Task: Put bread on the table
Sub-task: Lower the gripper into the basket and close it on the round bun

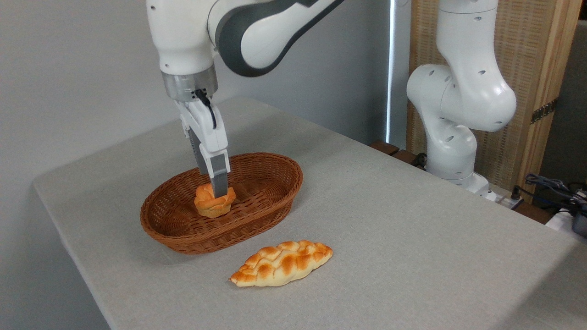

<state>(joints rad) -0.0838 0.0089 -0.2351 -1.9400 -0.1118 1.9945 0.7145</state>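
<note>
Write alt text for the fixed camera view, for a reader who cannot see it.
A white robot arm's claw reaches down onto a small round orange bun inside an oval brown wicker basket on a grey cloth-covered table. A longer braided golden loaf lies on the table in front of the basket.
</note>
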